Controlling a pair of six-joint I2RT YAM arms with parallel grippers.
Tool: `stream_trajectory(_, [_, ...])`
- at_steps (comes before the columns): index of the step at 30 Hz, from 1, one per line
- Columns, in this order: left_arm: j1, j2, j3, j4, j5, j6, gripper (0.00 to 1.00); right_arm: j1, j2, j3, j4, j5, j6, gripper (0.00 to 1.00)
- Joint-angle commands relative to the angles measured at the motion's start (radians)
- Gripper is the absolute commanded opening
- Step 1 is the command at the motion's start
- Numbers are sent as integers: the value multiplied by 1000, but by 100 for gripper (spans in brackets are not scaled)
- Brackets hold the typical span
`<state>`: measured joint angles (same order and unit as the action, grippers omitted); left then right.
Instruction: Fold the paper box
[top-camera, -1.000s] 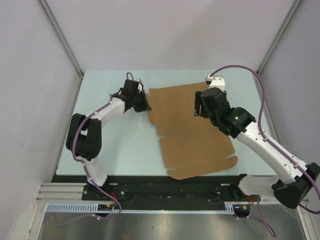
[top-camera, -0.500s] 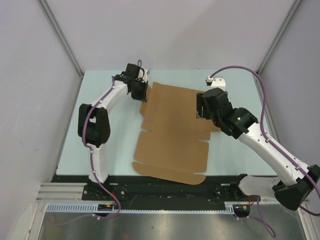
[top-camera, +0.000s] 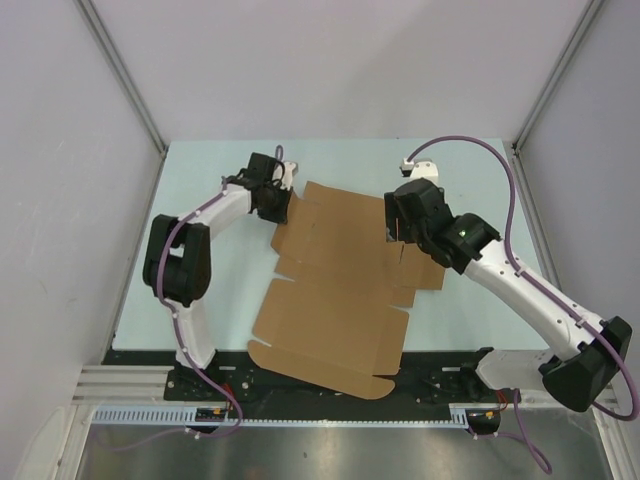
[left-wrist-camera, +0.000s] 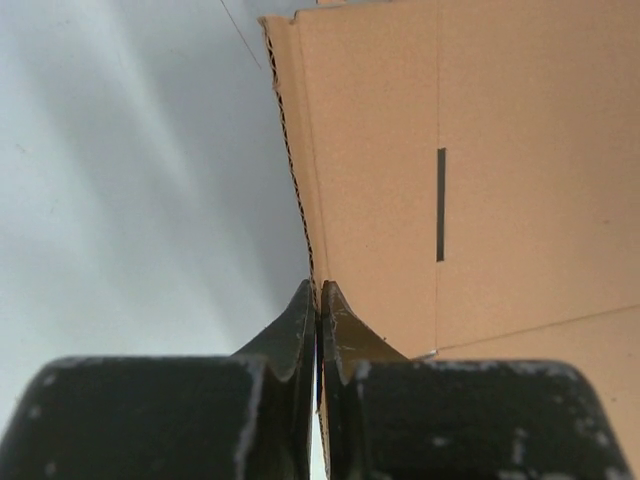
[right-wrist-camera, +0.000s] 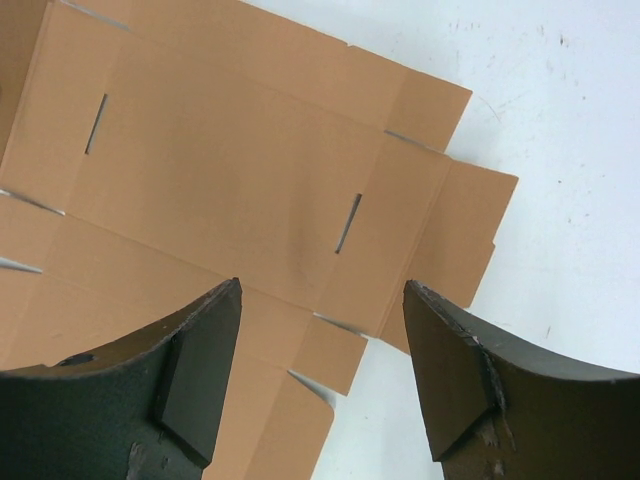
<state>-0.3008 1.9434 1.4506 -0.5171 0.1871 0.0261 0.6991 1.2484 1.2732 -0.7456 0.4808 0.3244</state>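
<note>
The paper box (top-camera: 335, 290) has swung leftward, my left fingers (left-wrist-camera: 296, 328) pinching its edge, my right fingers (right-wrist-camera: 200, 375) open above it.

We count one paper box (top-camera: 340, 280), a single flat sheet. There is one table (top-camera: 200, 170) under it. We see two arms, the left arm (top-camera: 215, 215) and the right arm (top-camera: 520, 295). They carry two grippers, the left gripper (top-camera: 287, 208) and the right gripper (top-camera: 393, 226), each with two fingers (right-wrist-camera: 200, 380). We count two purple cables (top-camera: 475, 141), one per arm. In the cardboard we find two slots (right-wrist-camera: 348, 222) from the right wrist view and one from the left wrist view.
</note>
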Motion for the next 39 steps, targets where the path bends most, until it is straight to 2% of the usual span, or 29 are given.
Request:
stream_trajectory(1, [-3,-158,-78,135,44,23,7,7,13,5,58,-5,2,72])
stream_trajectory(2, [-3,-181,-81,132,43,23,8,5,14,6,75,-5,2,72])
stream_trajectory(5, [11,-236,-70,131,14,-6,22,5,17,5,100,8,10,72])
stream_trajectory(6, [15,-250,-65,127,6,-18,38,4,19,5,107,8,5,72])
stream_trajectory(8, [25,-288,-55,129,-14,-20,50,0,17,5,124,5,-8,72])
stream_trajectory(10, [25,-307,-47,120,-35,-49,68,-4,16,5,129,4,-11,73])
stream_trajectory(11, [25,-328,-47,118,-53,-60,99,-9,19,5,133,1,-13,73])
stream_trajectory(12, [25,-340,-50,115,-63,-69,100,-9,22,6,134,-2,-15,73])
stream_trajectory(13, [14,-419,-124,162,-58,-139,100,-13,38,5,168,-2,-42,72])
stream_trajectory(15, [-27,-472,-195,245,-72,-181,100,-19,66,5,205,-27,-67,72])
stream_trajectory(18, [-101,-570,-376,381,-119,-290,100,-65,123,5,291,-125,-65,71])
stream_trajectory(20, [-126,-612,-508,431,-175,-434,96,-108,152,6,337,-253,-12,70])
stream_trajectory(21, [-130,-618,-544,433,-246,-571,92,-142,189,5,368,-287,10,68])
stream_trajectory(22, [-123,-612,-579,392,-297,-647,86,-154,207,5,385,-338,30,67])
stream_trajectory(23, [-106,-604,-591,347,-308,-711,68,-158,226,5,402,-359,45,66])
stream_trajectory(24, [-48,-598,-610,327,-220,-748,62,-153,253,5,435,-372,45,66])
stream_trajectory(25, [-16,-591,-657,342,-162,-793,62,-151,273,5,454,-387,42,66])
stream_trajectory(27, [47,-595,-697,429,-12,-808,75,-150,310,5,515,-390,31,66])
stream_trajectory(28, [49,-600,-713,459,6,-802,82,-170,345,5,535,-406,34,66])
stream_trajectory(29, [48,-607,-708,463,8,-795,95,-187,361,5,557,-425,35,66])
stream_trajectory(30, [29,-613,-701,471,8,-787,99,-203,377,6,592,-445,38,67])
stream_trajectory(34, [-52,-609,-622,414,-52,-715,98,-300,459,29,647,-531,18,69])
stream_trajectory(39, [-119,-548,-668,460,-35,-729,89,-377,577,69,704,-577,-28,68])
